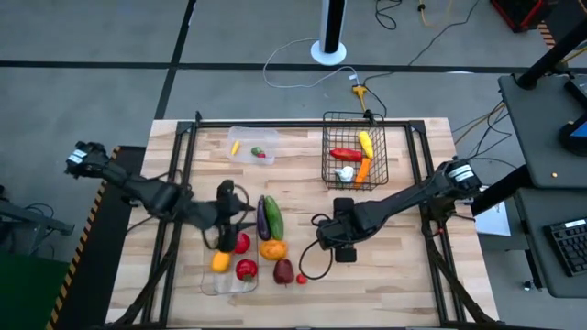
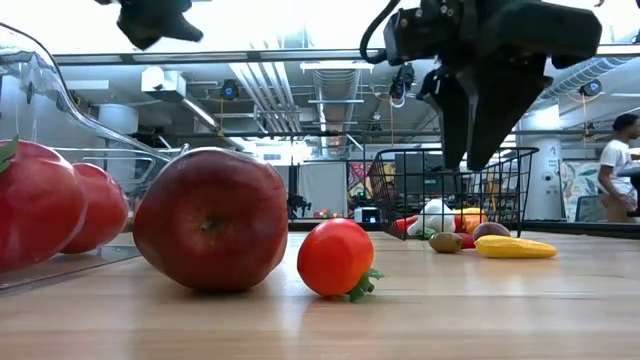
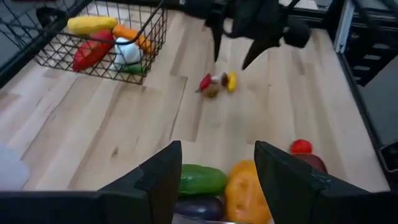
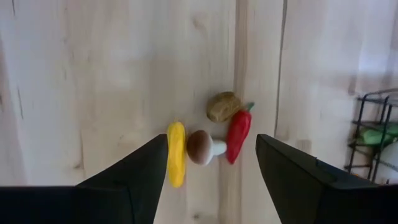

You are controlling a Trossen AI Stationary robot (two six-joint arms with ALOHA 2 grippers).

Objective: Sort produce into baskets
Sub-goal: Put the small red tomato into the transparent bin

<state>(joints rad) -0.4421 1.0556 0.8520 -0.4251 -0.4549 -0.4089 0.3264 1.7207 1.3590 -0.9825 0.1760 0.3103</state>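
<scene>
Right pincer (image 4: 211, 180), jaws apart, hangs at frame centre above the small brown-capped white-stemmed mushroom (image 4: 202, 147) lying between yellow pod (image 4: 176, 154) and red chilli (image 4: 237, 134) on the wooden surface (image 4: 93, 74); best descend squarely, pinching only the mushroom

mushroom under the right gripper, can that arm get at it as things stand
Probably yes: the right gripper hangs open right above the mushroom. But the yellow piece and red chilli touch its sides, leaving the fingers little room.

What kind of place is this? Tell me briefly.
Probably a robotics lab or workshop: exposed ceiling ducts, loose cables across a grey floor, and a desk with a keyboard beside the wooden table.
</scene>
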